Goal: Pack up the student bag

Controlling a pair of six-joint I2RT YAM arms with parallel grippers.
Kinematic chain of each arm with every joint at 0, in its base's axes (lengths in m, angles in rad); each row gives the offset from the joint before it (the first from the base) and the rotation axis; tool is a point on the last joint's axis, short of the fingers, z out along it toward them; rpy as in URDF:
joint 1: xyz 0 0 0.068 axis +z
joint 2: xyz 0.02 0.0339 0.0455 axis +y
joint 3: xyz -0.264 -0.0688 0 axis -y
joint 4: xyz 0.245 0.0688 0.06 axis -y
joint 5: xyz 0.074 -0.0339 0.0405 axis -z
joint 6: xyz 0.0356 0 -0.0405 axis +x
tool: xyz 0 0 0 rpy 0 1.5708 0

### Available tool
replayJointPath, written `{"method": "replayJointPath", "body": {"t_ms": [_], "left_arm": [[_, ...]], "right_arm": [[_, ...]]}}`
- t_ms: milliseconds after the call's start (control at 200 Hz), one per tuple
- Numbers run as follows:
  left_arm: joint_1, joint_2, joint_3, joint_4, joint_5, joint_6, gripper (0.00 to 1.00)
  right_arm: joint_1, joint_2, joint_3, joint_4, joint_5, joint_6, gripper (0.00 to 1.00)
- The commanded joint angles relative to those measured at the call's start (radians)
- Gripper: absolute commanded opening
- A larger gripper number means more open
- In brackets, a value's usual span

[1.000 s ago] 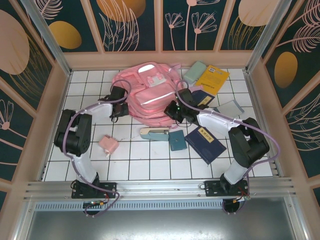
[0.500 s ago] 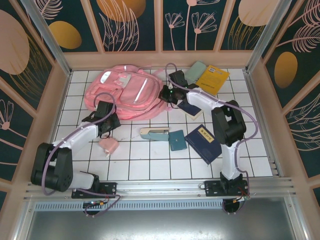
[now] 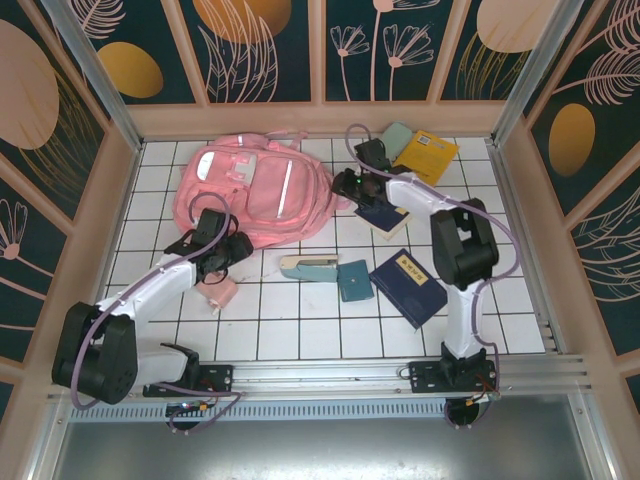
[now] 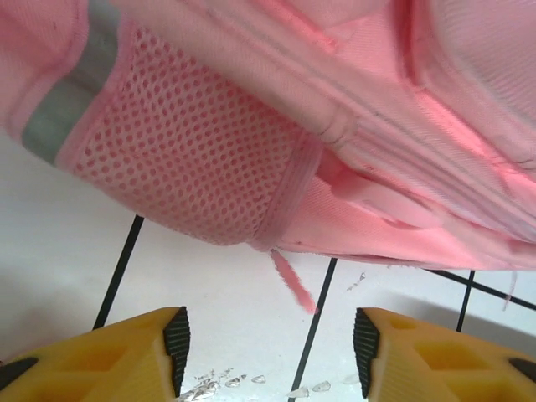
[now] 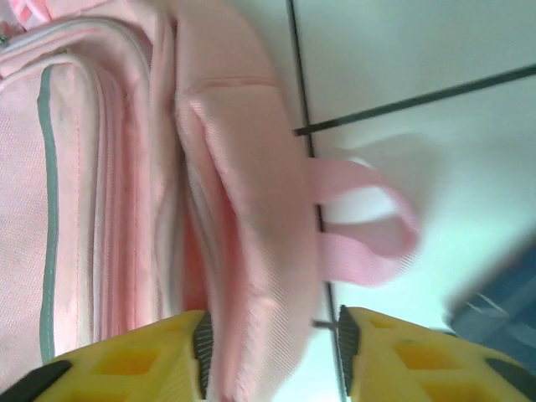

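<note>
The bag [image 3: 255, 190] is lying flat on the far left part of the table [image 3: 300, 330], close to the back wall, with one claw sitting at each side of it. The left claw [image 4: 270, 347] is waiting just beside the bag's near edge with its fingers apart, and nothing is sitting between them but white table. The right claw [image 5: 272, 343] is standing apart too, and the bag's soft edge is poking in between its fingers without being pinched. I am thinking a few things could be going wrong from here. The bag is soft and floppy, so if only one claw is pulling, it may be sliding or bunching up and not opening. The left claw is pointing at the mesh pocket [image 4: 184, 159] and a loose thread [image 4: 293, 285], so a finger could be catching in the holes and dragging the whole bag. The right claw may be closing on thin cloth only, and that could be slipping out. The pink loop [image 5: 368, 226] is lying right next to it and could be getting hooked by mistake. The right arm is reaching over a dark book [image 3: 378, 216], and the left arm is passing close by the pouch [image 3: 218, 291], so a careless swing could be knocking either one away. I cannot tell whether any zip is open.
</note>
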Motion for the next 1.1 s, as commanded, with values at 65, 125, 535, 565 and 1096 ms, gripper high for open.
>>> {"method": "replayJointPath", "body": {"t_ms": [65, 125, 535, 565, 1096], "left_arm": [[-0.011, -0.022, 0.116, 0.022, 0.076, 0.075, 0.67], [-0.025, -0.018, 0.139, 0.075, 0.112, 0.082, 0.68], [-0.156, 0.243, 0.372, 0.282, 0.253, 0.059, 0.73], [-0.162, 0.262, 0.388, 0.285, 0.255, 0.06, 0.73], [-0.253, 0.675, 0.748, 0.246, 0.32, 0.139, 0.69]], "right_arm": [[-0.015, -0.269, -0.224, 0.034, 0.176, 0.018, 0.55], [-0.02, -0.348, -0.324, 0.053, 0.247, 0.038, 0.64], [-0.188, -0.381, -0.5, 0.108, 0.307, 0.082, 0.77], [-0.201, -0.357, -0.489, 0.109, 0.301, 0.088, 0.77], [-0.244, -0.021, -0.28, 0.013, 0.268, -0.106, 0.47]]}}
